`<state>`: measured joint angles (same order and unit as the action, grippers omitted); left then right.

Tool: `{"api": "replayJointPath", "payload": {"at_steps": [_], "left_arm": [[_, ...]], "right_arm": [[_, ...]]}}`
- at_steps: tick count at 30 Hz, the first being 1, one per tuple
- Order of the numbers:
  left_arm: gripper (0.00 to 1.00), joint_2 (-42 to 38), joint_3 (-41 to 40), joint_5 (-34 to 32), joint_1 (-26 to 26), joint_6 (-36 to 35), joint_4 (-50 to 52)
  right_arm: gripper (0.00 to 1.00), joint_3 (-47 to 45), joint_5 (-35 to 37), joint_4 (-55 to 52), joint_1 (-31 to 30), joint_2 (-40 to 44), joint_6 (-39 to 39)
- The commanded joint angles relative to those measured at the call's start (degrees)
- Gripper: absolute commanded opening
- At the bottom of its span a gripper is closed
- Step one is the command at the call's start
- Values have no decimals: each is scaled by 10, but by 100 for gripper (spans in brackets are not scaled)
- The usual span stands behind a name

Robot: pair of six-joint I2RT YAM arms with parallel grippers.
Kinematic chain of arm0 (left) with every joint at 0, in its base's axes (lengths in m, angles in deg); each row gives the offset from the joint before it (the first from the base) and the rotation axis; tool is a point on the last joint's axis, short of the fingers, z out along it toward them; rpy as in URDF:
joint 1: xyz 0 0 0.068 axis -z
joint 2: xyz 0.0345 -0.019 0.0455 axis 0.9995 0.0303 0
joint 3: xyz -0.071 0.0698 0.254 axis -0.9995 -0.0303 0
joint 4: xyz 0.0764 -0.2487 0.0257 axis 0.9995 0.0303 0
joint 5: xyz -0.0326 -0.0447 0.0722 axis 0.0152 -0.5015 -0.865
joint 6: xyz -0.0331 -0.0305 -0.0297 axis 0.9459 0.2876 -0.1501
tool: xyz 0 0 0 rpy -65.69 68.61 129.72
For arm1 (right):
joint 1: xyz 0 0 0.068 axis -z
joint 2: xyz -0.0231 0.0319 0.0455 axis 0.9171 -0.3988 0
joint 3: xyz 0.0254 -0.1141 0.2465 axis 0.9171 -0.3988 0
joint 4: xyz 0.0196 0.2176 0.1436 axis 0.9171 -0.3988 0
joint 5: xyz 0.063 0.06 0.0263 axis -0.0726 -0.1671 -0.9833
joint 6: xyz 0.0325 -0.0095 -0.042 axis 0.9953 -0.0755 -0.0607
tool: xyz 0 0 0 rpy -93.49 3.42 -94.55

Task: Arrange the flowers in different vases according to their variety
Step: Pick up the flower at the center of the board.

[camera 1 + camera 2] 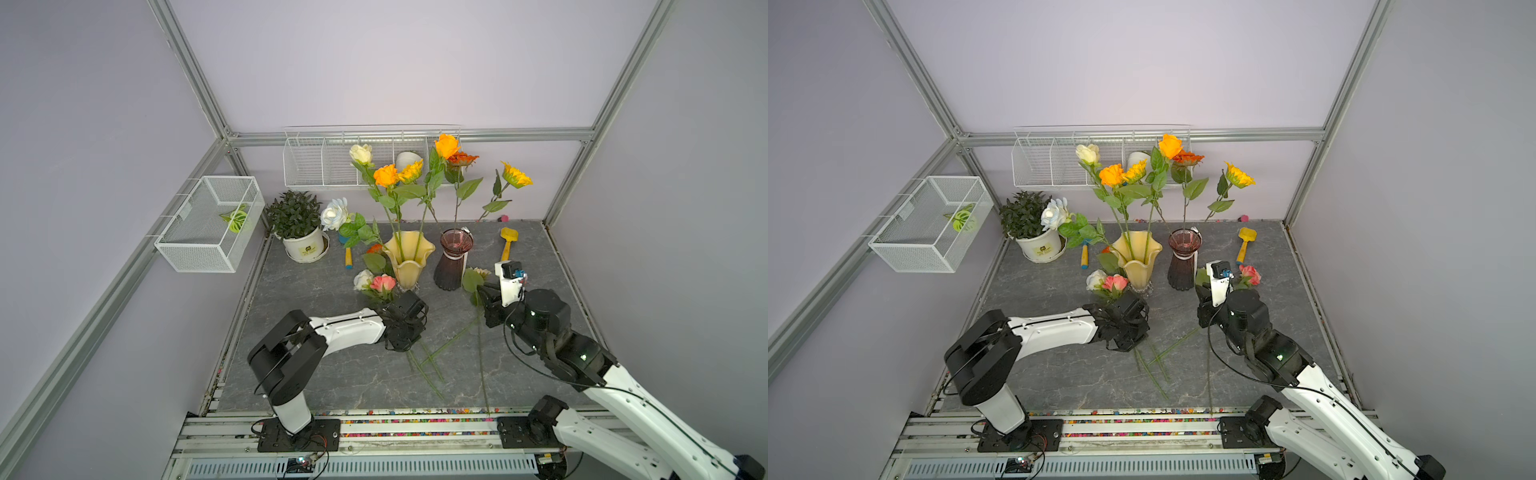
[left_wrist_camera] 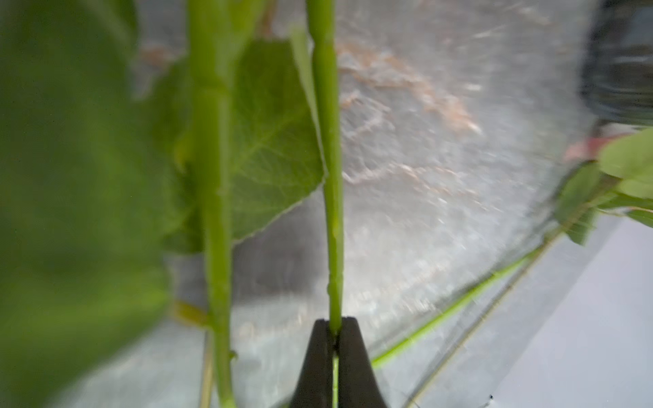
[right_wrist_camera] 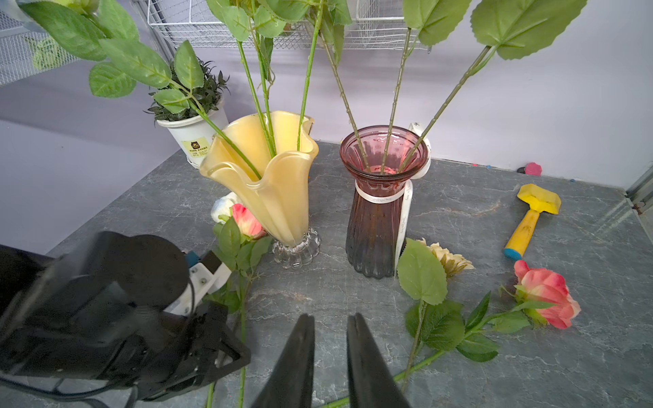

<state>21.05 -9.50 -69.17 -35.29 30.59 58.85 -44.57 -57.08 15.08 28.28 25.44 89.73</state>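
Currently a green stem (image 2: 334,212) is pinched between the pressed-together jaws of the left gripper (image 2: 335,326), as shown in the left wrist view. A second stem (image 2: 215,212) is seen just beside it, ungripped. Which bloom the pinched stem belongs to cannot be told. In both top views the left gripper is placed just below frame centre, right under a pink rose (image 1: 383,283) and a white rose (image 1: 363,279). Both are laid on the table (image 1: 332,374) beside the foot of the yellow vase (image 1: 409,257).

The jaws of the right gripper (image 3: 330,326) are seen slightly spread, with nothing between them. In a top view it is placed right of centre, near the base of the purple vase (image 1: 451,266).

The yellow vase, at frame centre, is filled with a cream rose (image 1: 360,153), an orange rose (image 1: 386,175), a taller orange rose (image 1: 447,145) and a white-blue rose (image 1: 334,214) leaned to the left. The purple vase, just right of it and apart, is filled with a yellow sunflower (image 1: 411,171), an orange-red sunflower (image 1: 462,158) and a far yellow sunflower (image 1: 516,176).

A cream sunflower (image 3: 448,258) is laid on the table by the purple vase's base. A second pink rose (image 1: 1250,274) is laid just right of the right gripper, behind the right arm. Loose stems (image 1: 451,343) are crossed on the table at lower centre.
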Motion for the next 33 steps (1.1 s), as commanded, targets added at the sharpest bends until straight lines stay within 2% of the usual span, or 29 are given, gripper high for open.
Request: {"api": "replayJointPath", "payload": {"at_steps": [1,8,12,15,17,20,23,26,33], "left_arm": [[0,-84,3,-67,0,-27,33],[0,-254,-72,-137,0,-41,-3],[0,-327,-123,-178,-1,-52,-31],[0,-363,-141,-193,-4,-65,-47],[0,-379,-139,-198,-7,-76,-51],[0,-394,-136,-200,-9,-87,-59],[0,-401,-134,-196,-11,-88,-62],[0,-402,-139,-187,-12,-82,-70],[0,-400,-155,-165,-12,-61,-101]], "right_arm": [[23,-6,-6,1,1,4,20],[21,1,-22,1,2,-3,47],[21,4,-33,-3,1,-11,58],[25,4,-77,-7,1,-29,62],[38,-2,-137,-4,1,-49,60],[63,-24,-236,31,1,-86,51],[73,-27,-334,60,1,-140,24],[73,-8,-386,77,1,-206,-12],[66,71,-380,77,19,-350,-67]]}}
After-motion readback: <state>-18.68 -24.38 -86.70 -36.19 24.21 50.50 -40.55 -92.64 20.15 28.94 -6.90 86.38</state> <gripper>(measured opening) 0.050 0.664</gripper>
